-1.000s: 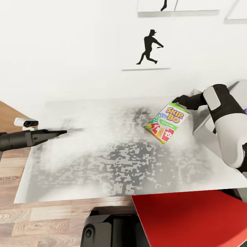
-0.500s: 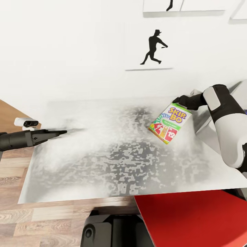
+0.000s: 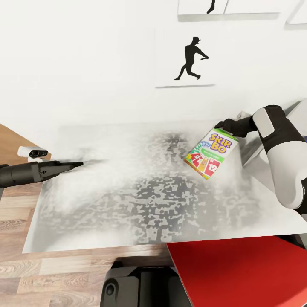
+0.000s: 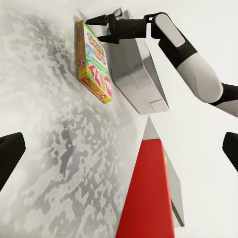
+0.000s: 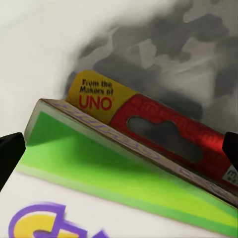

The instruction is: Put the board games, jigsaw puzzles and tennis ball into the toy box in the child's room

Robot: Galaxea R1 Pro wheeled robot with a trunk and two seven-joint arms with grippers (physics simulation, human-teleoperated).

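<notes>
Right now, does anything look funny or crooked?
Yes. The Skip-Bo box hangs tilted above the table, pinched at its top edge by the right hand, not lying flat.

A black batter silhouette [image 3: 191,59] hangs on the white wall [image 3: 76,64], more framed panels [image 3: 221,8] above it. Wood flooring [image 3: 25,277] shows below, and a red slab [image 3: 243,273] sits near the lower right.

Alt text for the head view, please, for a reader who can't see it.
The right hand holds a Skip-Bo board game by its top edge, tilted above a mottled white and grey surface. The left hand reaches in from the side, empty. A red slab fills the near corner, and a batter silhouette picture hangs on the wall.
</notes>
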